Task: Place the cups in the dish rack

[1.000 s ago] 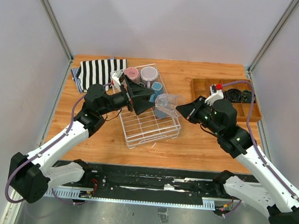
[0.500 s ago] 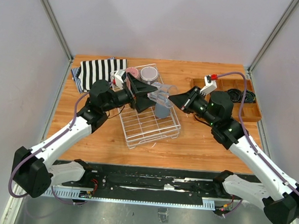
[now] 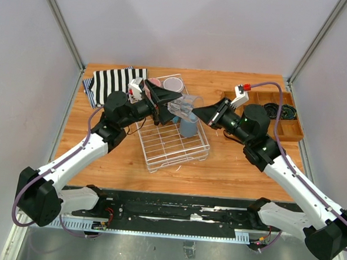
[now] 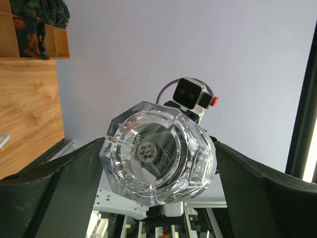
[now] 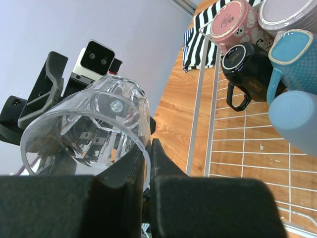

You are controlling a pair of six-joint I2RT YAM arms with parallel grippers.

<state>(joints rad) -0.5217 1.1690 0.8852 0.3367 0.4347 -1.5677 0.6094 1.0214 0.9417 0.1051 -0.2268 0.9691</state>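
Your right gripper (image 5: 150,153) has its fingers pressed together on the rim wall of the glass (image 3: 188,102), pinching it and holding it on its side in the air over the far part of the rack (image 3: 160,156). A second ago that glass hung lower and nearer you, over the rack's right side; it has since been carried up and toward the back. The left gripper (image 3: 176,106) has moved toward the back with it. Its jaws are spread wide, and the glass now sits between them, base toward the left wrist camera. You cannot tell from these views whether the left fingers (image 4: 49,183) touch the glass. The right arm has swung in toward the middle, away from the wooden tray (image 3: 291,132). Nothing in the rack has shifted: the pink mug (image 5: 237,22) and grey-lilac cup (image 5: 287,12) sit at the far end, the dark mug (image 5: 247,62) and blue-grey mug (image 5: 297,54) just in front of them, and the tumbler (image 5: 297,121) is nearest. The striped cloth (image 3: 114,82) lies as before, left of the rack.
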